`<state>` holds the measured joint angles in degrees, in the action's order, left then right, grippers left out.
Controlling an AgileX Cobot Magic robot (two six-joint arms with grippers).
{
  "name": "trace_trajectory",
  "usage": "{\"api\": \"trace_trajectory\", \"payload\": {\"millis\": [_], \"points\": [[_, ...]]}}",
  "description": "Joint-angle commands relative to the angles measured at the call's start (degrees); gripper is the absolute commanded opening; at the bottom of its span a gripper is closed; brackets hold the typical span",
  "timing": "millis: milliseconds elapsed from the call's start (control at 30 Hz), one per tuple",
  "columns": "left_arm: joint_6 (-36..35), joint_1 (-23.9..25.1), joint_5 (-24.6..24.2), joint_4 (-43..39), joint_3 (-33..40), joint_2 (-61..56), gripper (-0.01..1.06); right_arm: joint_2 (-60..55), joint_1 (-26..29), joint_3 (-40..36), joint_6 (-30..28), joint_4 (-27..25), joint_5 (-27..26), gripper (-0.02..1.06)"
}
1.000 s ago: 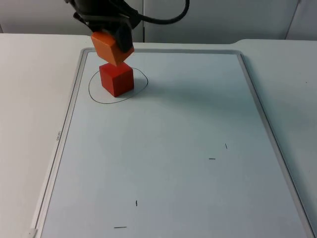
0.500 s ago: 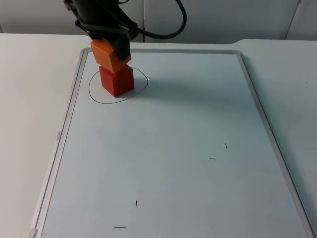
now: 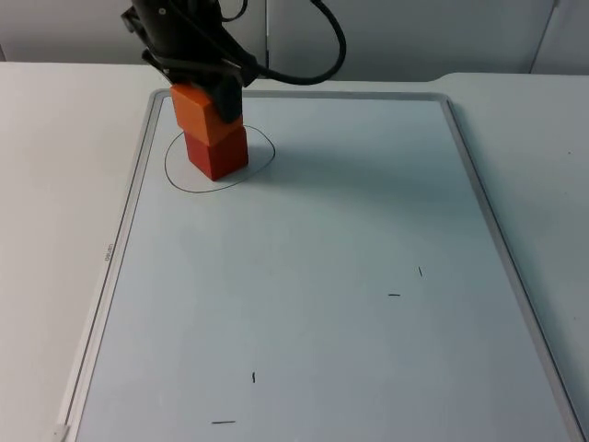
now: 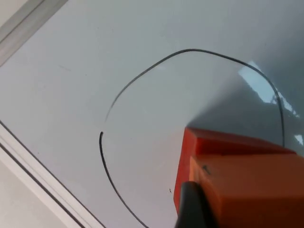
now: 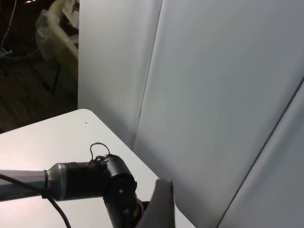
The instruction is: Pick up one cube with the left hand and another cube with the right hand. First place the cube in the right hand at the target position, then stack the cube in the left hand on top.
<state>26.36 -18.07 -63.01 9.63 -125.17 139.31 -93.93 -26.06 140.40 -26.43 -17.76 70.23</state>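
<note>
Clamped around the orange cube (image 3: 196, 106), the left gripper (image 3: 204, 90) is seen in the top view at the far left part of the counter (image 3: 55, 184), close to the grey partition wall (image 3: 414, 32). The orange cube is held directly over the red cube (image 3: 217, 151), with its underside resting on or just at the red cube's top face; whether full contact is made cannot be told. The red cube stands inside a hand-drawn black circle (image 3: 262, 152) on the whiteboard sheet (image 3: 313, 267) that is laid over the counter. In the left wrist view the orange cube (image 4: 256, 190) is seen with a black fingertip (image 4: 192, 204) pressed against its side, the red cube (image 4: 223, 142) showing just beneath it, and the circle line (image 4: 107, 171) curving around both. The right gripper (image 5: 159, 204) is raised well away from the cubes, facing the partition wall (image 5: 213, 95); whether it is released or clenched cannot be told.
</note>
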Motion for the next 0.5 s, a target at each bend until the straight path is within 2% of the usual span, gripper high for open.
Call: {"api": "trace_trajectory", "payload": {"millis": [0,133,167,267,300,367,400,433,467], "points": [[-0.4,0.0,0.2,0.3,-0.2,0.0,0.00,0.2,0.3,0.4,0.1,-0.5,-0.3,0.75],[-0.4,0.0,0.5,0.3,-0.2,0.0,0.06,0.2,0.3,0.4,0.0,-0.5,-0.3,0.74],[-0.4,0.0,0.7,0.6,-0.2,0.0,0.12,0.2,0.3,0.4,0.0,-0.4,-0.3,0.74],[-0.4,0.0,1.9,1.4,-0.2,0.0,0.50,0.2,0.3,0.4,0.0,-0.4,-0.3,0.74],[-0.4,0.0,1.9,1.4,-0.2,0.0,0.50,0.2,0.3,0.4,0.0,-0.4,-0.3,0.74],[-0.4,0.0,2.0,1.6,-0.8,0.0,0.83,0.2,0.3,0.4,-0.2,-0.4,-0.3,0.74],[-0.4,0.0,1.6,1.6,-1.1,0.0,0.96,0.2,0.3,0.4,-0.5,-0.4,-0.3,0.74],[-0.4,0.0,1.6,1.6,-1.1,0.0,0.96,0.2,0.3,0.4,-0.5,-0.4,-0.3,0.74],[-0.6,0.0,0.8,1.9,-1.7,0.0,1.05,0.2,0.3,0.4,-0.5,-0.4,-0.3,0.74]]}}
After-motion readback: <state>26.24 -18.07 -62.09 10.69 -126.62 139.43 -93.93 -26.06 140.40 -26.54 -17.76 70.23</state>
